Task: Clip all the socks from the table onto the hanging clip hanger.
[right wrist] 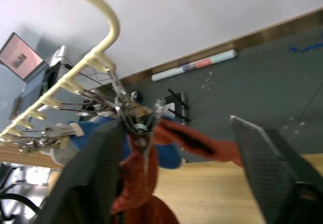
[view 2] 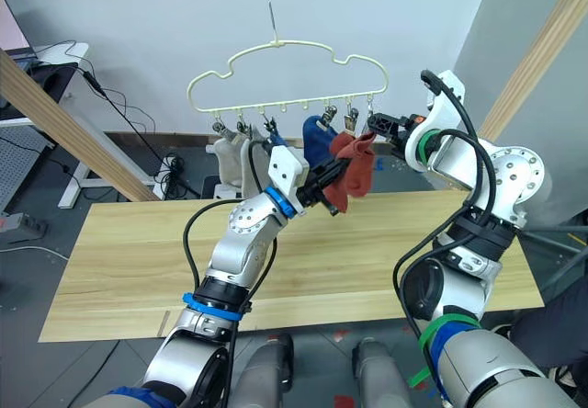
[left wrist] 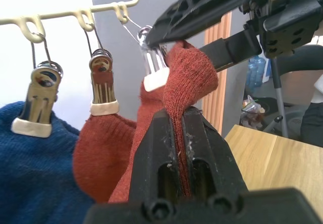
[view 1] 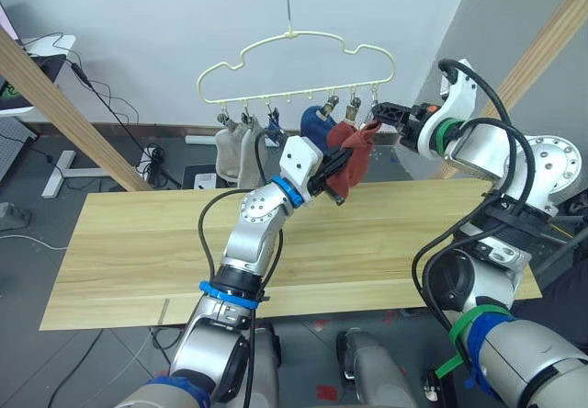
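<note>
Left gripper (left wrist: pixel 176 133) raised, clamped shut; right gripper (right wrist: pixel 176 148) raised, spread

Rust-red sock (left wrist: pixel 189 77), blue sock (left wrist: pixel 35 158), pale-yellow hanger (view 1: pixel 294 59), light wood table (view 1: pixel 184 243)

You see the pale-yellow clip hanger (view 1: pixel 296 66) hanging above the table (view 1: pixel 138 243), whose light wood planks lie bare. Two grey socks (view 1: pixel 236 151), two blue socks (view 1: pixel 317 125) and one rust-red sock (left wrist: pixel 101 158) hang clipped; the second rust-red sock (view 1: pixel 354 164) sits at the end clip (left wrist: pixel 154 67).

No readable text (labels, brands or numbers) anywhere.
</note>
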### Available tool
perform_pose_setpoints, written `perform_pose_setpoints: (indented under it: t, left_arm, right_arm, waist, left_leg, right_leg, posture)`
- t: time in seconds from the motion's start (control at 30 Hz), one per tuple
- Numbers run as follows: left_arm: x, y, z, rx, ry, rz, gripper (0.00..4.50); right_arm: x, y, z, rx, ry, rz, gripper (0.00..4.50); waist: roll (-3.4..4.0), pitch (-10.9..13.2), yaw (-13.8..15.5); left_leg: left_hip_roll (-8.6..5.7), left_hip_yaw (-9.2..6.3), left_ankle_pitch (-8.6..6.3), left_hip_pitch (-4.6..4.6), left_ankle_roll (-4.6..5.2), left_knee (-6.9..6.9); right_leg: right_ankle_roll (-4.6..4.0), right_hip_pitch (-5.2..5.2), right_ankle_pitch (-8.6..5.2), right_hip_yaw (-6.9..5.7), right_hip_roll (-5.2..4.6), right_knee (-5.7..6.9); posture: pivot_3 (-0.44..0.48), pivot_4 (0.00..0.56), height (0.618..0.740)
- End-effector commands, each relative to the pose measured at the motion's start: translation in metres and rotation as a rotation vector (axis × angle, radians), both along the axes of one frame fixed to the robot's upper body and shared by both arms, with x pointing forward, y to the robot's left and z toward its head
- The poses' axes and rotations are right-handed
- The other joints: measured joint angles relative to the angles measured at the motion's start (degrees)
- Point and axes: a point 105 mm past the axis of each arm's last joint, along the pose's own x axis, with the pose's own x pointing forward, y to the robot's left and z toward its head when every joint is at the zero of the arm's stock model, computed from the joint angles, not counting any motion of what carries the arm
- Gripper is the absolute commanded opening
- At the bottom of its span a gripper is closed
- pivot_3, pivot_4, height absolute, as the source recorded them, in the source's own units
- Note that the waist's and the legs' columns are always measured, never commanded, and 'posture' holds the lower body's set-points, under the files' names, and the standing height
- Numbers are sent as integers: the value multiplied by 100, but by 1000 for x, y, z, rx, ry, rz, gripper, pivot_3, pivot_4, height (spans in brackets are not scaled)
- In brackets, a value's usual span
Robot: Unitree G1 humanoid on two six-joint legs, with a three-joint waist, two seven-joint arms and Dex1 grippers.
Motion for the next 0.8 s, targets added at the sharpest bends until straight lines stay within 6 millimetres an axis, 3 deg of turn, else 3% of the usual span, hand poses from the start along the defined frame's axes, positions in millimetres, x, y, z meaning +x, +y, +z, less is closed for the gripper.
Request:
perform_pose_setpoints:
  t: [0.03,0.1,0.27,0.37,0.43,0.63,0.8]
  left_arm:
    - [-3,-7,-5,2,37,-39,783]
    - [-2,-9,-15,18,92,-50,1367]
    - [-1,-5,-47,95,203,-41,2872]
    - [-4,19,-63,120,253,9,3810]
    - [-11,45,-76,146,293,61,4435]
    - [-48,142,-114,227,481,341,4473]
    - [-77,205,-132,235,621,678,4473]
  right_arm:
    - [-14,-9,17,-82,-163,19,4500]
    - [-23,-11,10,-149,-194,46,4500]
    - [-40,-17,-33,-286,-198,94,4500]
    - [-49,-21,-62,-351,-185,98,4500]
    - [-55,-24,-80,-404,-176,104,4500]
    - [-75,-35,-122,-508,-138,125,4500]
    - [-87,-45,-155,-534,-84,120,4500]
  waist:
    - [0,0,-3]
    - [1,0,-16]
    - [1,0,-132]
    - [1,0,-195]
    - [1,0,-284]
    - [4,2,-306]
    - [2,4,-173]
  left_leg:
    - [-1,0,0,-2,0,0]
    - [-2,1,-1,-3,0,0]
    - [-1,0,-2,-3,2,0]
    - [-1,1,-1,1,2,4]
    - [3,1,-2,7,2,3]
    - [17,0,-2,32,1,-3]
    - [8,7,-1,35,-1,2]
  right_leg:
    - [1,0,-1,0,0,-2]
    - [5,0,-3,1,-1,-6]
    - [19,0,-11,2,1,-5]
    - [28,1,-17,4,1,0]
    - [30,2,-18,7,5,4]
    - [30,9,-18,16,20,12]
    - [32,19,-20,15,-5,5]
  posture:
    - [-109,272,740]
    - [-116,270,740]
    - [-129,267,740]
    - [-118,266,740]
    - [-104,267,740]
    - [-44,276,740]
    - [-5,278,740]
